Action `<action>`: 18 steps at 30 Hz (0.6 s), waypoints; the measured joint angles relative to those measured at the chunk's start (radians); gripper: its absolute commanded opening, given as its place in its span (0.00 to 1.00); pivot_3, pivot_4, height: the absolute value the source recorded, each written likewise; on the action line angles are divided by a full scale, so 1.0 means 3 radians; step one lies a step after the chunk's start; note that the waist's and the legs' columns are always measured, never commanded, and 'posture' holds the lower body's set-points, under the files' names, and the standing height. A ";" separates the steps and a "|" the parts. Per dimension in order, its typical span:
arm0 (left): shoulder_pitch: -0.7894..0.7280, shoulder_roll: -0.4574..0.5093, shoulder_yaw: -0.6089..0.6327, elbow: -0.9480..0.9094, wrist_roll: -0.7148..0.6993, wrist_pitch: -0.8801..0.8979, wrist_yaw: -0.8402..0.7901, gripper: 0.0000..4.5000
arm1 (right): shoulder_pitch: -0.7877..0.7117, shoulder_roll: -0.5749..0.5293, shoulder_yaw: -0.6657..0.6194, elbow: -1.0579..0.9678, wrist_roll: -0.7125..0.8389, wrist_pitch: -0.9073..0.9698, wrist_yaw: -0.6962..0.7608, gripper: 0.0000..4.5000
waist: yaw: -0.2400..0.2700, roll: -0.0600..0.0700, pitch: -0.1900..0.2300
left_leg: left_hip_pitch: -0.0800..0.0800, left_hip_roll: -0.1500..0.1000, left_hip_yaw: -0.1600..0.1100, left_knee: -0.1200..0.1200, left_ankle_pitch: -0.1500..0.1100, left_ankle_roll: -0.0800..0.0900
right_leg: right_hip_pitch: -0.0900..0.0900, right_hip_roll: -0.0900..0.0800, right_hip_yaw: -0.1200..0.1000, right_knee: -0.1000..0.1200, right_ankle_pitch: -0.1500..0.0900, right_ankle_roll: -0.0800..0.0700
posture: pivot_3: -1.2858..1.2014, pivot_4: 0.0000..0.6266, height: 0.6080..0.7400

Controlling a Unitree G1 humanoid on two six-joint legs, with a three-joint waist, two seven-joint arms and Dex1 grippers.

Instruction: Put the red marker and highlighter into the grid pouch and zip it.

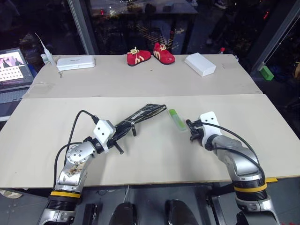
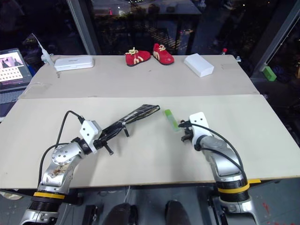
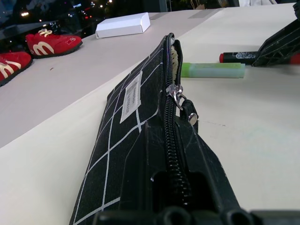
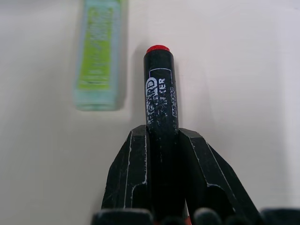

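Right gripper (image 4: 161, 154) clamped on marker (image 4: 160, 93), rigid and light, so we keep this mid-barrel grip. Left gripper (image 1: 123, 136) clamped on floppy pouch (image 1: 140, 116); highlighter (image 1: 176, 119) at its 3 o'clock.

Marker, highlighter and pouch, all mid-table

The grid pouch (image 1: 140, 116), black with thin white lines and a small white label, stood on edge, zipper up and partly open at its far end, angled toward the table's far edge. The highlighter (image 1: 176, 119), pale translucent green, lay flat just beyond that end. Beside it the red marker (image 4: 161, 93) was raised off the table, its black barrel pinched, red tip forward.
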 measured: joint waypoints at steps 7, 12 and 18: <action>0.0000 0.0003 0.0002 -0.0001 -0.0009 0.0007 -0.0014 0.00 | -0.0163 -0.0241 -0.0021 0.0295 -0.0031 -0.0461 0.0217 0.11 | -0.0010 0.0002 0.0003 | -0.0004 -0.0003 -0.0001 0.0000 -0.0001 0.0001 | -0.0008 0.0001 0.0004 0.0000 0.0000 0.0000 | 0.52 0.24 1.00; -0.0004 0.0005 0.0001 -0.0002 -0.0026 0.0057 -0.0044 0.00 | -0.0369 -0.0746 0.0211 0.0262 -0.0173 -0.1610 0.0882 0.11 | -0.0021 0.0002 0.0004 | -0.0004 0.0001 -0.0005 -0.0003 -0.0003 0.0004 | -0.0009 0.0008 0.0003 -0.0003 -0.0002 0.0003 | 0.52 0.24 1.00; -0.0013 0.0007 -0.0007 -0.0003 -0.0029 0.0067 -0.0081 0.00 | -0.0562 -0.1135 0.0875 0.0435 -0.0824 -0.3283 0.1475 0.11 | -0.0035 -0.0002 0.0005 | 0.0000 0.0001 0.0000 -0.0002 -0.0003 0.0004 | -0.0007 0.0007 0.0010 -0.0003 -0.0002 0.0003 | 0.52 0.24 1.00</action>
